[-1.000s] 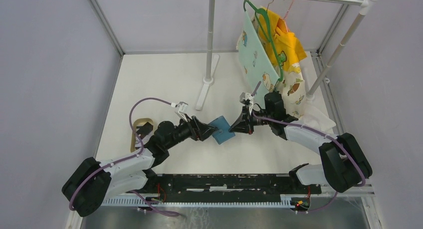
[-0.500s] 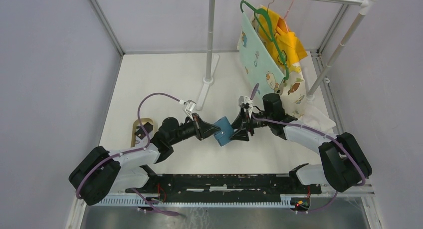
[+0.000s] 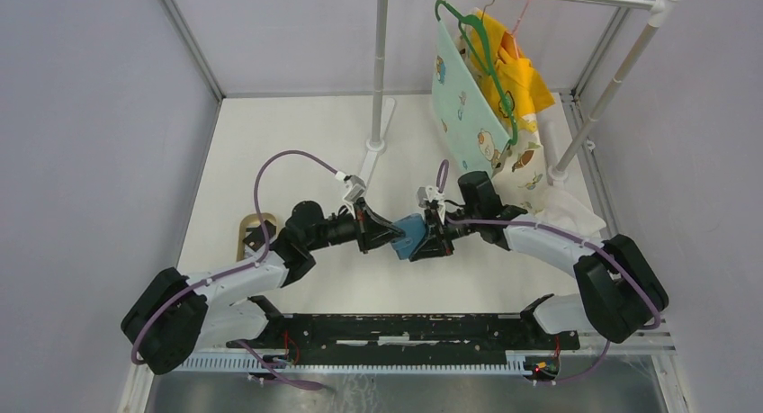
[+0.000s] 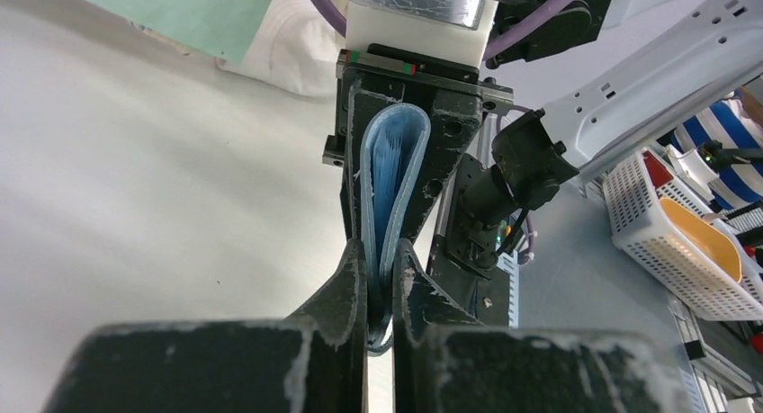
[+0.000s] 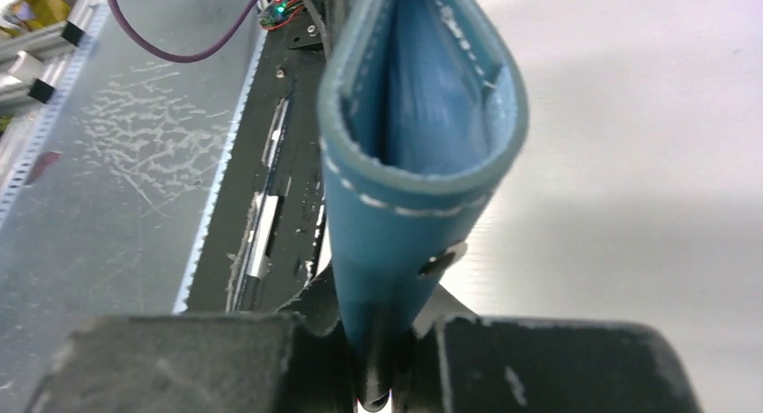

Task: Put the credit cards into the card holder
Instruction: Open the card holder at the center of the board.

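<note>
The leathery teal holder (image 3: 409,236), white-stitched and bowed into a soft loop, was held over the middle of the smooth white table (image 3: 297,143). The left gripper (image 4: 381,251) was pinched tight on one edge. The right gripper (image 5: 382,377) was clamped on the opposite edge.

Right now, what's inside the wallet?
Only blue lining and pocket edges show inside the wallet. No card visible; ends hidden in the left end effector and right end effector.
</note>
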Action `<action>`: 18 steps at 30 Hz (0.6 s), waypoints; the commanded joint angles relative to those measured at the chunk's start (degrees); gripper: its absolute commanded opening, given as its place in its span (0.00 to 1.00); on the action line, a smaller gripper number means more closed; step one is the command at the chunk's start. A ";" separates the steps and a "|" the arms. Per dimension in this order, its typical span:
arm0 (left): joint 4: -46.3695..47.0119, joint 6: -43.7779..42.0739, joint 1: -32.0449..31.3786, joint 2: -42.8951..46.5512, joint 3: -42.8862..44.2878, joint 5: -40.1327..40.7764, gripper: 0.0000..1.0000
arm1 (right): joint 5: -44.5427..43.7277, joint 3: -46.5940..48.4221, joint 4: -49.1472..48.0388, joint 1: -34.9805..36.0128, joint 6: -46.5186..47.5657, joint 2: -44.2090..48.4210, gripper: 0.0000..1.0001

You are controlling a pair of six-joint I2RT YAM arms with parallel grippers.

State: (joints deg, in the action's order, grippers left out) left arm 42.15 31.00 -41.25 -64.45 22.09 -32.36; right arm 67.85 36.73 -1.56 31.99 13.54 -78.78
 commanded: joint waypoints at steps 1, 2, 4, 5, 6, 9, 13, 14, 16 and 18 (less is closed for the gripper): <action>-1.06 -3.41 -0.03 -0.74 3.49 1.08 0.08 | -0.90 0.80 -4.13 0.16 -0.78 4.55 0.01; -2.95 -3.41 0.03 0.04 3.75 4.32 0.16 | -3.13 0.36 -4.63 0.17 -1.37 5.29 0.00; -7.66 -2.87 -0.06 2.39 3.69 13.99 0.33 | -7.10 0.10 -4.94 0.04 -1.89 6.62 0.00; -9.20 -2.35 -0.08 4.05 3.18 17.66 0.38 | -9.12 -0.06 -5.22 -0.15 -2.48 6.92 0.00; -10.15 -1.62 -0.06 5.95 2.47 21.40 0.42 | -10.79 -0.16 -5.45 -0.26 -3.31 7.13 0.00; -13.99 2.78 -0.14 11.06 0.82 29.38 0.49 | -15.29 -0.26 -5.80 -0.65 -5.56 6.81 0.00; -25.50 8.28 -1.30 14.21 3.25 36.95 0.55 | -20.42 -0.74 -7.40 -0.61 -10.56 5.73 0.00; -29.00 9.67 -1.81 14.19 4.77 38.79 0.55 | -21.77 -0.43 -6.96 -0.66 -11.17 5.33 0.00; -35.26 12.20 -3.59 13.45 7.81 42.73 0.55 | -24.16 -0.01 -6.39 -0.62 -12.55 4.72 0.00; -40.25 14.63 -6.20 11.97 10.82 46.89 0.55 | -26.78 0.01 -6.78 -0.61 -15.13 4.26 0.00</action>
State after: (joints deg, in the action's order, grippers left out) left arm 14.61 38.11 -43.79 -51.00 26.26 2.50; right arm 47.77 36.10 -5.58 31.46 4.23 -73.78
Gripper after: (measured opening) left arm 0.547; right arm 0.139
